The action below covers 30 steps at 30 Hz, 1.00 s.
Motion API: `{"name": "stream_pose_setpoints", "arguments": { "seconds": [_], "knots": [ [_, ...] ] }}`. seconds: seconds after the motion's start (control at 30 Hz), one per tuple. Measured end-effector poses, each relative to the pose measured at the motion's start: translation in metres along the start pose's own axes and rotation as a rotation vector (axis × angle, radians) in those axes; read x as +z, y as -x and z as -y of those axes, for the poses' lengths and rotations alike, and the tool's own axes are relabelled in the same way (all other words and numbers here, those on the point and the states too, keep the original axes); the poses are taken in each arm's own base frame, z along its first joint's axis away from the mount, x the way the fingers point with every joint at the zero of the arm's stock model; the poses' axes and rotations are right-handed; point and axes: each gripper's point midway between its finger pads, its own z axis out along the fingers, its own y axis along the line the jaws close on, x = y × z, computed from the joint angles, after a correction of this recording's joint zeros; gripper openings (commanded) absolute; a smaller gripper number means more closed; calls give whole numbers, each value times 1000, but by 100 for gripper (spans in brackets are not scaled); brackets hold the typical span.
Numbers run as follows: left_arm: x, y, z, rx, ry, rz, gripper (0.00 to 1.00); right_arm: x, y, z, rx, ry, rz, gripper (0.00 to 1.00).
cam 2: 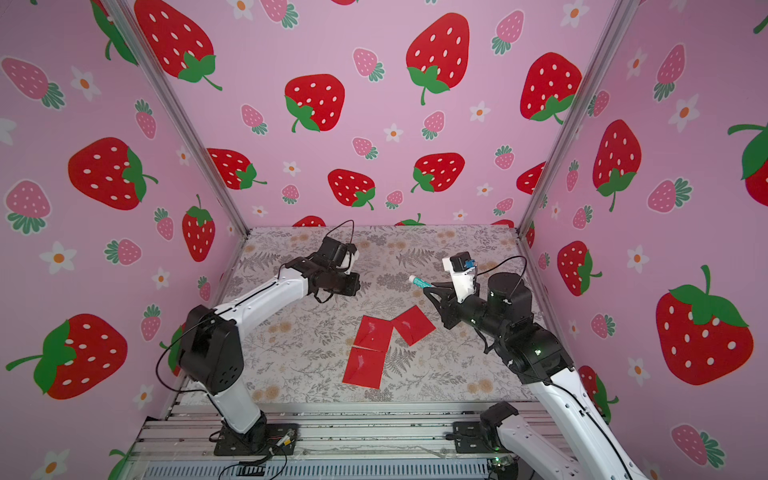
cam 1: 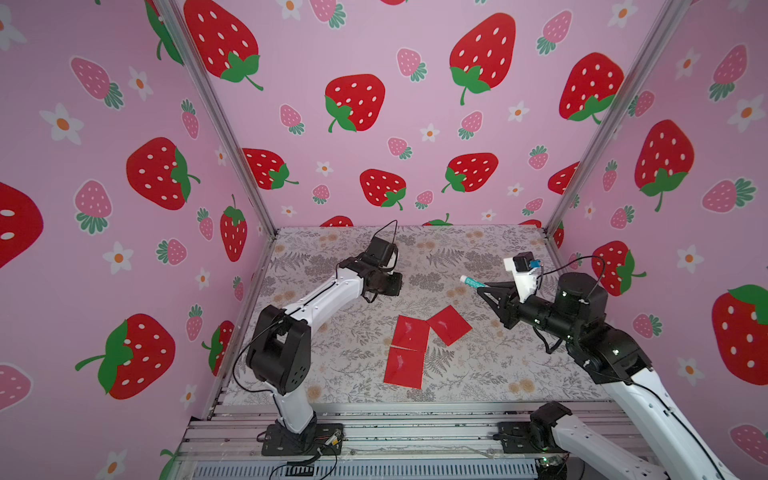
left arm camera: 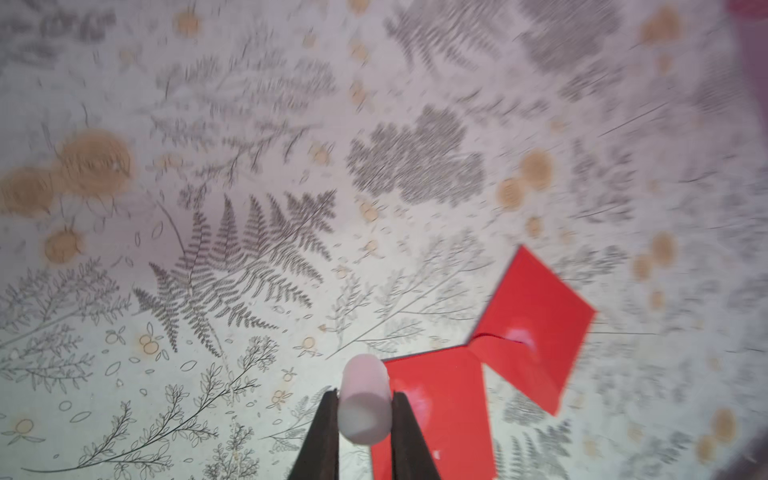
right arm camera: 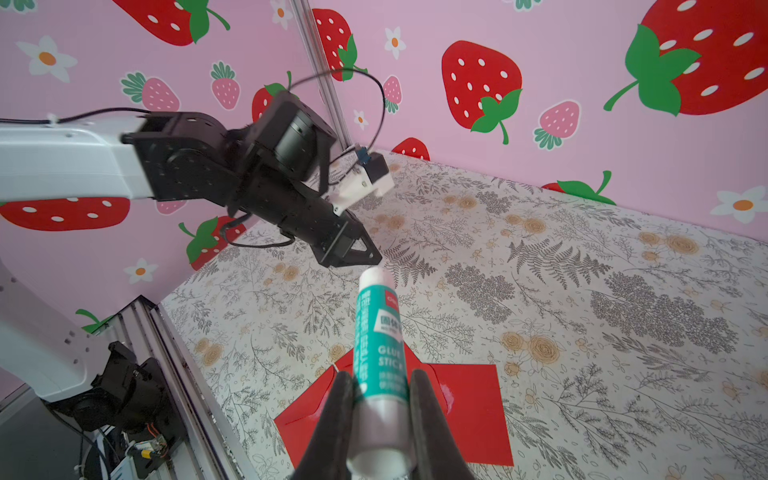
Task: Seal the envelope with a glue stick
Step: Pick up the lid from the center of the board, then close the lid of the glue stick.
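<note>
Apparently gluing is finished: right fingers clench the glue stick aloft beyond the red envelope on the worktop, left fingers grasp its white cap; next, the cap must go back onto the stick.

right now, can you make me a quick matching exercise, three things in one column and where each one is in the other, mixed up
Things:
1. glue stick
2. white cap
3. red envelope

Places:
a. lying flat on the table
b. held in the left gripper
c. clamped in the right gripper, up off the table

Pairs: 1-c, 2-b, 3-a
</note>
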Motion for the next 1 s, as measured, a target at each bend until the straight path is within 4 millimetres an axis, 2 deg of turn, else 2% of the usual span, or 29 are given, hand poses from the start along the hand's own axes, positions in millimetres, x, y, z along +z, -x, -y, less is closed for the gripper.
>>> {"name": "stream_pose_setpoints", "arguments": {
  "seconds": [0.07, 0.17, 0.37, 0.53, 0.67, 0.83, 1.0],
  "knots": [
    [-39, 25, 26, 21, -110, 117, 0, -4, 8, -4, -10, 12, 34, 0],
    [-94, 50, 64, 57, -283, 254, 0, -13, 23, -10, -32, 33, 105, 0],
    [-182, 71, 127, 136, -623, 429, 0, -32, 57, -30, -84, 105, 256, 0],
    [-257, 69, 167, 252, -853, 553, 0, -51, 84, -58, -140, 238, 382, 0],
    [-311, 48, 200, 390, -1014, 600, 0, -68, 102, -85, -191, 374, 457, 0],
    [-350, 25, 227, 514, -1146, 612, 0, -80, 117, -111, -238, 530, 505, 0],
    [-365, 15, 236, 562, -1197, 617, 0, -87, 121, -127, -261, 637, 512, 0]
  ]
}}
